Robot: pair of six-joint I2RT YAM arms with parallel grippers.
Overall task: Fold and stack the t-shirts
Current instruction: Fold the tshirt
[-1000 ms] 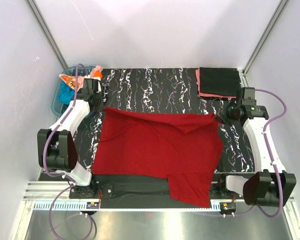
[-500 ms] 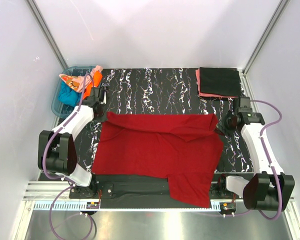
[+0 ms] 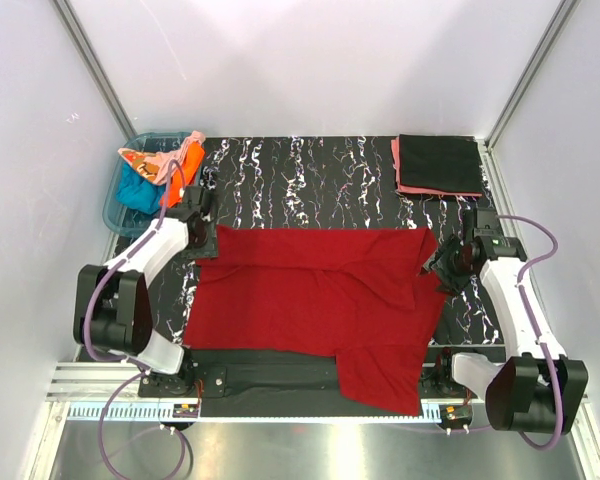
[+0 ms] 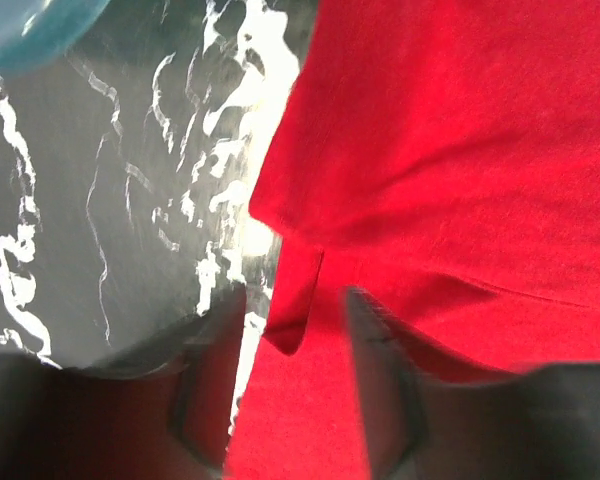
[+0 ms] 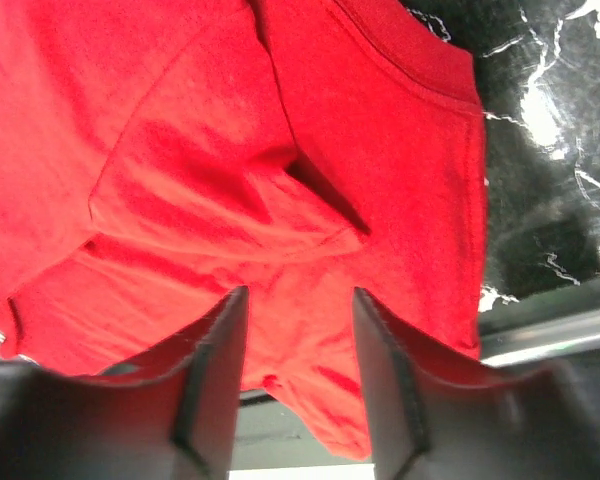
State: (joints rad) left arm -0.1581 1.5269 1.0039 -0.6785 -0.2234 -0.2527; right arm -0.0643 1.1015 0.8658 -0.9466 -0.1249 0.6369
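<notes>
End effectors stand parted over dark red t-shirt; only overhead shows black t-shirt.

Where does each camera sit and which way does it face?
Top external: above and behind the arms, looking down on the table, red t-shirt and folded stack; both arms show.
Left wrist: on the left arm, looking past the left gripper at the shirt's corner and table.
Right wrist: on the right arm, looking past the right gripper at the shirt's folded edge.
All three share the red t-shirt.
</notes>
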